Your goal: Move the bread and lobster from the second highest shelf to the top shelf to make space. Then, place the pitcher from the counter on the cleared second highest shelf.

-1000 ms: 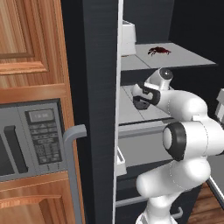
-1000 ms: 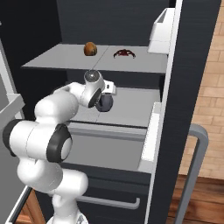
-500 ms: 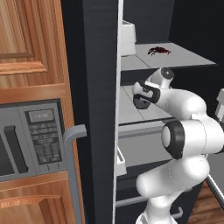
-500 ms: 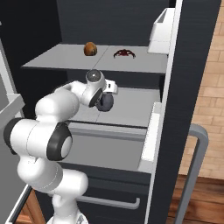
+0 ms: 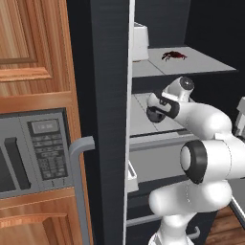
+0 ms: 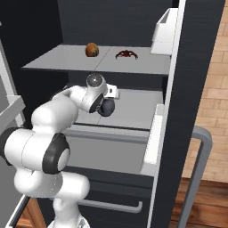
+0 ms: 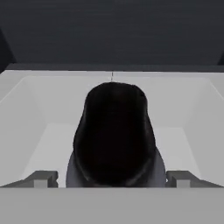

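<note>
Jaws stand wide apart, one grey fingertip (image 7: 41, 178) low at each side of the hand view with the pitcher (image 7: 114, 135) between them, and whether either pad touches its glossy black body cannot be told from here; the gripper (image 7: 113, 180) sits at the front of the jug, which stands upright on the light grey second shelf (image 7: 39, 113), roughly midway between the shelf's left and right sides and back from its front edge; in the right base view the gripper (image 6: 108, 99) reaches in under the top shelf (image 6: 58, 62), and the pitcher (image 6: 107, 107) shows as a dark rounded shape at the end of the white wrist, over the middle of the lower shelf (image 6: 133, 107); on the top shelf the bread (image 6: 91, 49) rests near the back edge, left of centre, and the lobster (image 6: 126, 54) lies well apart to its right, about mid-shelf (its thin legs splayed flat on the panel); from the left base view the lobster (image 5: 173, 55) lies toward the back of the top shelf (image 5: 191, 67), the bread is hidden there, and the pitcher (image 5: 154, 115) appears as a dark lump tucked against the gripper (image 5: 160, 105) above the second shelf (image 5: 139, 117).
</note>
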You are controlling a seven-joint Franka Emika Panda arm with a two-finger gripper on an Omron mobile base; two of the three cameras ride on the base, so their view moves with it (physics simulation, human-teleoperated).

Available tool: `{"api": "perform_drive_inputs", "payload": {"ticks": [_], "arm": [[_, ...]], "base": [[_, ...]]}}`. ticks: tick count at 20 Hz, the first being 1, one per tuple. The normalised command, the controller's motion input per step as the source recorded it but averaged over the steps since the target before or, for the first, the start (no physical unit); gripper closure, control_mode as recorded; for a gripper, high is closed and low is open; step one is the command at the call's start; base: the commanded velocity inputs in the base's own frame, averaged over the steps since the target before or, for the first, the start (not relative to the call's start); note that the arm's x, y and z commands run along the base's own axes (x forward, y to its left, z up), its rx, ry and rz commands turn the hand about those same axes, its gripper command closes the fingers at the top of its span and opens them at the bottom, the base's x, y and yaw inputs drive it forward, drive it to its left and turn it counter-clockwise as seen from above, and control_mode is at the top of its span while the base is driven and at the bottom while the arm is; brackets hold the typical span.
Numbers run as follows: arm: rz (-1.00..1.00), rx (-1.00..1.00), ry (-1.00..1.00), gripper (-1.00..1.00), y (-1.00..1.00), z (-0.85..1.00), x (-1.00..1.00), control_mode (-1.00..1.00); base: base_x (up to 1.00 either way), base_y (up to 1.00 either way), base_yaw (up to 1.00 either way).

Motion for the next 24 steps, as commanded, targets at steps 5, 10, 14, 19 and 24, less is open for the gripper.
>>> {"api": "perform_drive_inputs", "payload": {"ticks": [5, 10, 14, 19, 24], "arm": [[0.0, 0.0, 0.0, -1.0, 0.0, 0.01, -0.42, -1.0], [0.0, 0.0, 0.0, -1.0, 0.0, 0.11, -0.61, -1.0], [0.0, 0.0, 0.0, -1.0, 0.05, 0.17, -0.91, -1.0], [0.0, -0.05, -0.01, -1.0, 0.15, 0.32, -1.0, -1.0], [0.0, -0.07, -0.09, -1.0, 0.15, 0.6, -0.92, -1.0]], "base": [[0.0, 0.0, 0.0], [0.0, 0.0, 0.0], [0.0, 0.0, 0.0], [0.0, 0.0, 0.0], [0.0, 0.0, 0.0]]}}
